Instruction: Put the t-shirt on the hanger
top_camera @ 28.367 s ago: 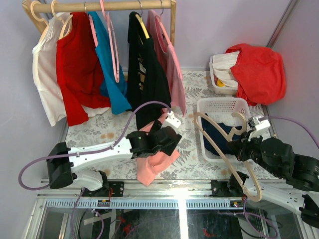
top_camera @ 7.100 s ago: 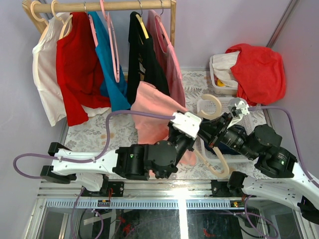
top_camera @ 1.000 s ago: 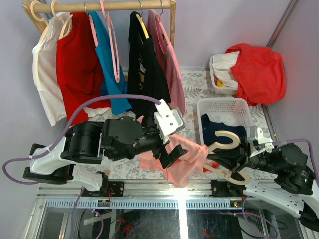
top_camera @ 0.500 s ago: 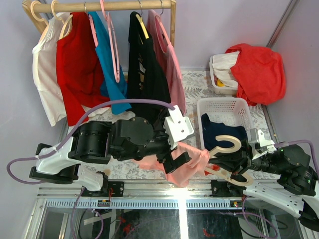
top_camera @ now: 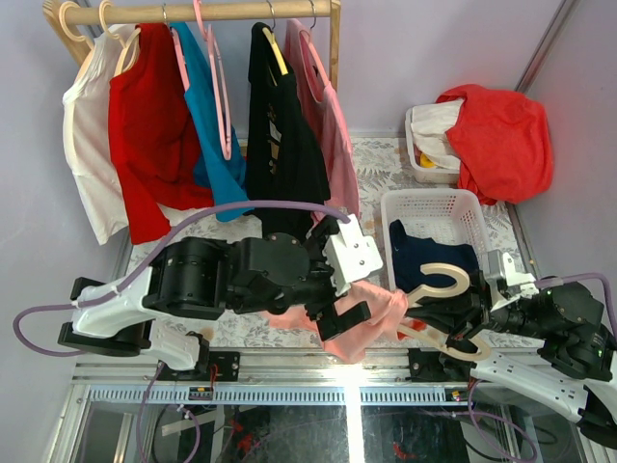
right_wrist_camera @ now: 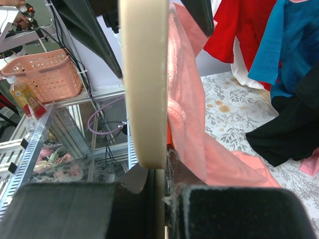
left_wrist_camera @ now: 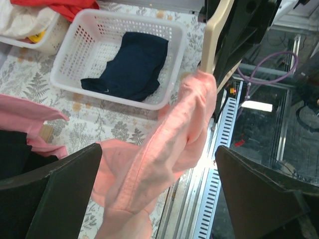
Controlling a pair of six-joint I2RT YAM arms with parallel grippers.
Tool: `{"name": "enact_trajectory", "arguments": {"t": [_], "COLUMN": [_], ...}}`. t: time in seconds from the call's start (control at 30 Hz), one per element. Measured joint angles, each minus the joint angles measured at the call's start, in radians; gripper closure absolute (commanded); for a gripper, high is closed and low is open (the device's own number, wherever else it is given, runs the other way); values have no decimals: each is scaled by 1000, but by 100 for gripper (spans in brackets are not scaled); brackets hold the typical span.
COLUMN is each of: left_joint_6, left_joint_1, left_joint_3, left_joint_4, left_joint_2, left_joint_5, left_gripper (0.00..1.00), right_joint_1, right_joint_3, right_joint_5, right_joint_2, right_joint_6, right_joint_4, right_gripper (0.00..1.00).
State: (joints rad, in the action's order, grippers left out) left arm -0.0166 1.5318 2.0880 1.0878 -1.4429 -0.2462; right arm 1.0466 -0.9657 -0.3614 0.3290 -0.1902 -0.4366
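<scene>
The right hand (right_wrist_camera: 159, 199) is clamped on the hanger (right_wrist_camera: 144, 74), with its two dark pads pressed on the thin lower part of it, and it holds the hanger above the near edge of the counter (top_camera: 193, 256), with the thick hook turned to the far side. The t-shirt (left_wrist_camera: 164, 154) is draped over the end of one broad arm of the hanger, and the rest of the cloth hangs down in a loose fold toward the left, just beside the white basket (top_camera: 431, 201). The left hand (left_wrist_camera: 158, 147) has its fingers (left_wrist_camera: 50, 199) wide apart, one on each side of the hanging cloth (the wrist view does not show them pressing it). Inside the basket a navy garment (left_wrist_camera: 132, 64) lies crumpled. At the far left a wooden rail (top_camera: 193, 12) carries several hanging clothes, and at the far right a red shirt (top_camera: 496, 135) lies over a small bin.
</scene>
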Motion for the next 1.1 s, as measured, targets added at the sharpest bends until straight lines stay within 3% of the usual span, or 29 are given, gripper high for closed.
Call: {"name": "enact_trajectory", "arguments": {"t": [0.3,0.4,0.5,0.67,0.97,1.1], "left_joint_6": [0,0,-1,-5,-16,-21], "left_joint_1": [-2,-7,-11,-24,-55,-55], "left_joint_3": [-39,-49,-57,-61,-67,-67], "left_joint_4": [-1,-2,-2,-3,-10,-2], "left_joint_2": [-10,-10,-11,-11,-13,-13], "left_joint_5": [31,47,61,77,118,156], "left_gripper": [15,21,35,40,71,90], "right_joint_1": [0,0,0,0,0,0], "right_joint_3": [0,0,0,0,0,0], "right_joint_5": [-2,-7,-14,-26,-35,-42], "right_joint_2": [-8,-8,-8,-8,-7,-3], "right_joint_6": [0,0,0,0,0,5], "right_joint_4": [0,1,1,1,3,0], "right_gripper": [100,100,100,100,100,100]}}
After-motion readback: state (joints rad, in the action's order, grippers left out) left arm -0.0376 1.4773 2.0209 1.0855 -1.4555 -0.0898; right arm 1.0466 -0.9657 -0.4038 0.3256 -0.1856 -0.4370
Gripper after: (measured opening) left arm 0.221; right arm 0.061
